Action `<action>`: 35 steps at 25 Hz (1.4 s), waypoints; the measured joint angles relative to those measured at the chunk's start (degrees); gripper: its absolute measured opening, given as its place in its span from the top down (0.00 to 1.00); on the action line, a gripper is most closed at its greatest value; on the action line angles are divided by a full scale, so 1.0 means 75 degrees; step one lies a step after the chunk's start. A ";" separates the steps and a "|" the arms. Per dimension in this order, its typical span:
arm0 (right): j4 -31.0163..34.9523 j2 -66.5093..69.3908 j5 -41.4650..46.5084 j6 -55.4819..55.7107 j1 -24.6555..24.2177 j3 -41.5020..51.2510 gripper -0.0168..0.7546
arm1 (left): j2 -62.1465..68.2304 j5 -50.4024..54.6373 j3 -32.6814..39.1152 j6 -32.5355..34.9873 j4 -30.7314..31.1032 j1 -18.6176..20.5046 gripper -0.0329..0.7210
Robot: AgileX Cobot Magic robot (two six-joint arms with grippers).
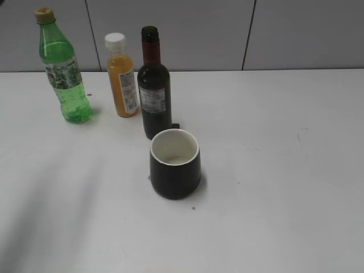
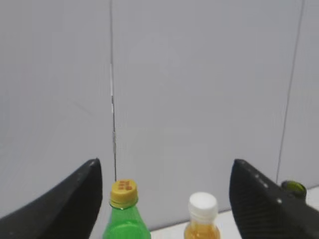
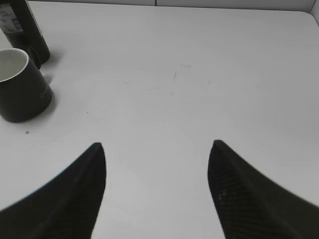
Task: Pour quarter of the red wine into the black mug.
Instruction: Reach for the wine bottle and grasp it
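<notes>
Red wine (image 1: 154,91) bottle stands upright, uncapped, center-left of frame; black mug (image 1: 174,164) sits upright just in front, nearly touching.

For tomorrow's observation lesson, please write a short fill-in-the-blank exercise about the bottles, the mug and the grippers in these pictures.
1. The black mug stands directly in front of the ____ bottle.
2. The orange juice bottle has a ____ cap.
3. The green bottle stands farthest to the ____ in the exterior view.
4. The left gripper and the right gripper both have their jaws ____.

Missing words: red wine; white; left; open
</notes>
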 joint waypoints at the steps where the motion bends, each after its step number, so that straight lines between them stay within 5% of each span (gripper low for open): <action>1: 0.0000 0.0000 0.0000 0.0000 0.0000 0.0000 0.34 | 0.0126 -0.0026 0.0000 -0.0028 0.0238 0.0000 0.18; 13: 0.0007 0.0000 0.0000 0.0000 0.0000 0.0000 0.34 | 0.1616 -0.0958 0.0000 -0.0106 0.2256 0.0000 0.17; 21: 0.0007 0.0000 0.0000 0.0000 0.0000 0.0000 0.34 | 0.2842 -0.1776 -0.0006 -0.0417 0.2937 0.0000 0.04; 35: 0.0007 0.0000 0.0000 0.0000 0.0000 0.0000 0.34 | 0.4881 -0.1582 -0.1168 -0.0430 0.2537 -0.1155 0.04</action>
